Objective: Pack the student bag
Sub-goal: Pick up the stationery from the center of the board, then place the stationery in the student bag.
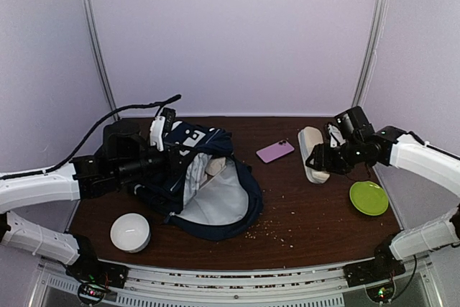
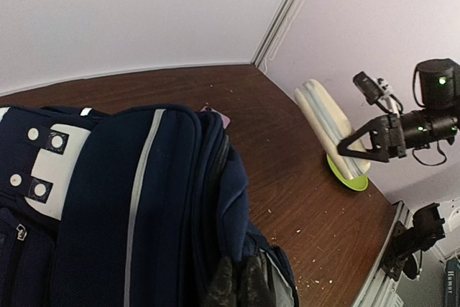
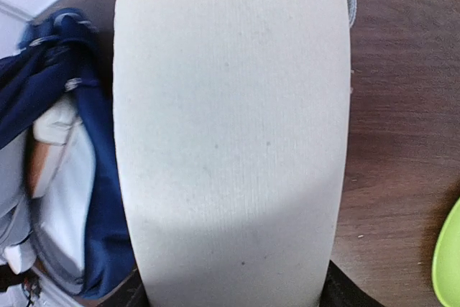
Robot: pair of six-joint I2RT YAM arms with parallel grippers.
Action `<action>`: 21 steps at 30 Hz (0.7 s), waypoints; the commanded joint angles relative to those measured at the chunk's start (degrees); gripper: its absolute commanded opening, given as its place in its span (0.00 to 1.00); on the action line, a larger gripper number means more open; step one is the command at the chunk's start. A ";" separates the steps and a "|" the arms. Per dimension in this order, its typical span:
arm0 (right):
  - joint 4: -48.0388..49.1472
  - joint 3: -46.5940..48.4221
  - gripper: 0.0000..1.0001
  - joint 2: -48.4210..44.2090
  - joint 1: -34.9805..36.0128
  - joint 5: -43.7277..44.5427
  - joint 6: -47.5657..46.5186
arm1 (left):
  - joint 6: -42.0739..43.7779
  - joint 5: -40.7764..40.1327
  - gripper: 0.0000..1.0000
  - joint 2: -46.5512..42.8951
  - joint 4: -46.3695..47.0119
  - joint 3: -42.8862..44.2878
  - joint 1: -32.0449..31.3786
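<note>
Position: large dark navy fabric student bag (image 1: 215, 203), with white trim and pale grey lining, lies slumped on the dark brown wooden tabletop (image 1: 316, 213), its mouth gaping open.
Handling: judged soft and floppy, and light while it holds so little. The walls sag unless an edge is held up. The cloth looks grippy rather than slick, and nothing about it seems fragile.
Hold point: the rim of the opening or the thick seam beside the zip looks best. A carry handle is not visible.
Left hand (image 2: 236, 287): clenched on a fold of navy fabric at the bag's rim, propping the mouth open.
Right hand (image 3: 238, 295): well to the right of the bag, jaws straddling a white ribbed oblong fabric pouch (image 1: 310, 150). Whether they press it yet, I cannot tell.
Inside: a pale object shows within the bag's mouth, too unclear to name.
Around: a flat lilac phone (image 1: 275, 152) lies between the bag and the pouch. A round lime-green plate (image 1: 369, 198) sits farther right of the bag than the pouch. A round white bowl (image 1: 130, 232) rests just beside the bag's near left side. Crumbs (image 1: 277, 229) are scattered right of the bag.
Obstruction: the phone lies on the straight route from the pouch to the bag. The sagging rim seems the likelier snag.
</note>
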 commanded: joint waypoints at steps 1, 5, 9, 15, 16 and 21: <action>5.31 -2.43 0.60 -8.58 4.89 -9.26 1.96 | 2.10 -2.14 0.00 -2.55 1.64 4.28 0.73; 8.99 -3.90 0.59 -13.17 10.64 -13.55 6.27 | 2.88 -1.59 0.00 -4.18 2.47 6.11 0.81; 17.76 -7.11 0.59 -13.04 15.74 -16.36 12.40 | 3.61 -1.77 0.00 -4.89 4.59 6.31 0.79; 27.18 -4.62 0.59 -2.00 23.86 -18.84 16.49 | 2.66 -1.21 0.00 -4.08 8.04 6.41 0.82; 27.52 -2.88 0.59 0.69 25.14 -19.11 16.48 | 2.39 -0.95 0.00 -3.86 8.57 6.40 0.82; 27.99 6.57 0.59 12.80 29.44 -20.49 17.19 | 1.15 -0.45 0.00 -3.61 9.50 6.96 0.75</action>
